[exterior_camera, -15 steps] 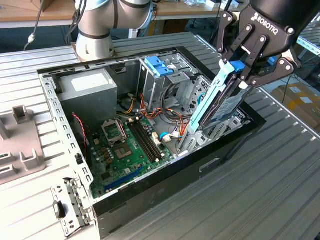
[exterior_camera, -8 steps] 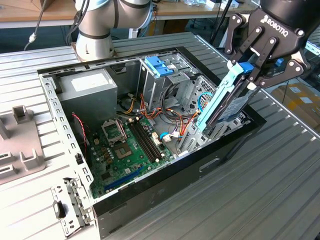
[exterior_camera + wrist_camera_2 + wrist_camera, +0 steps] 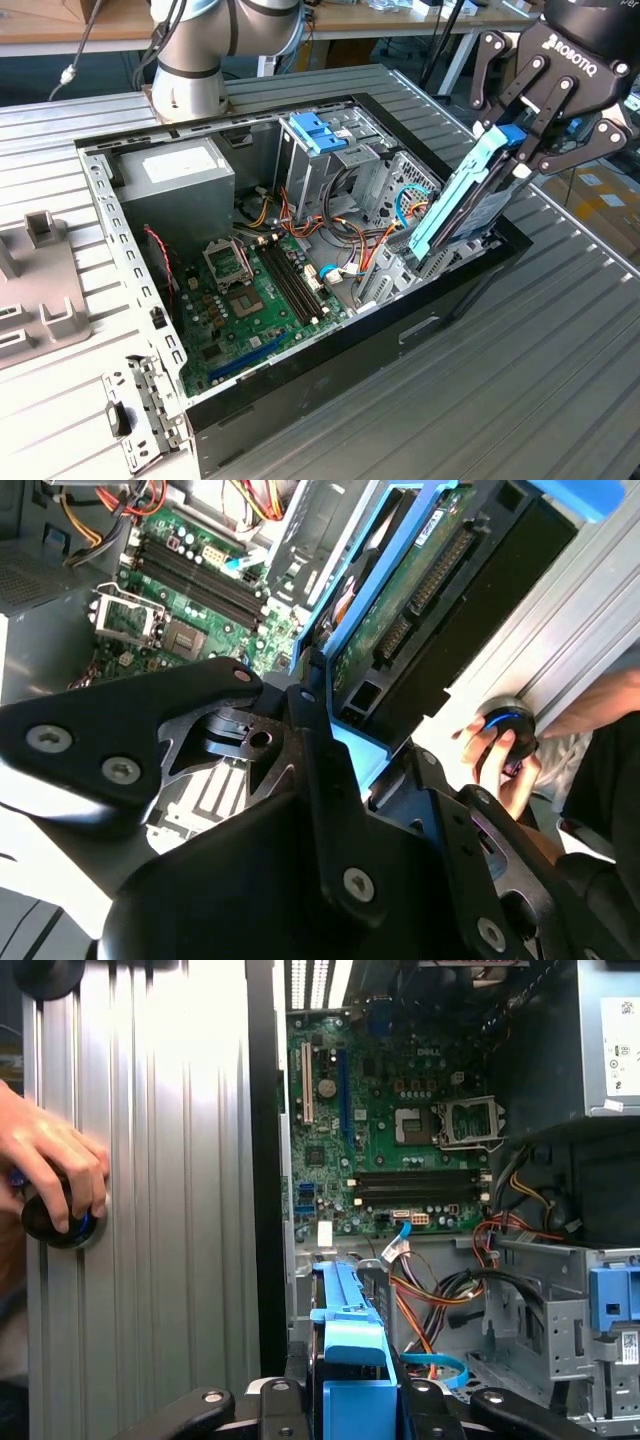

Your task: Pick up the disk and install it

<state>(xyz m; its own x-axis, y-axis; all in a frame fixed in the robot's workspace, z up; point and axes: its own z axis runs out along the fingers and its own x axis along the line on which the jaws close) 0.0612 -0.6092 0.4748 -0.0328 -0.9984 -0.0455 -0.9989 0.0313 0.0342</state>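
The disk (image 3: 452,200) stands steeply tilted at one end of the open computer case (image 3: 330,372). Its lower end is down among the metal brackets just inside the case's end wall, and its upper end, with the blue tab, rises above the case's rim. Whether the lower end sits in a slot cannot be told. The gripper (image 3: 515,140) pinches the upper end, with a black finger pressed against each side of it.

Inside the case, near the disk, stands a metal cage (image 3: 292,172) topped by a lighter blue latch (image 3: 318,130). Coloured wires (image 3: 375,245) run from the cage toward the green motherboard (image 3: 250,300), which lies flat on the case's floor. A grey power supply (image 3: 175,175) fills the corner of the case far from the disk.

The case rests on a ridged metal table (image 3: 520,400). The robot arm's base (image 3: 190,75) stands on the table just outside the case's power supply end. Outside the case wall nearest the disk, a person's hand (image 3: 50,1160) rests on a dark round knob (image 3: 60,1232) with a blue ring, set on the table.
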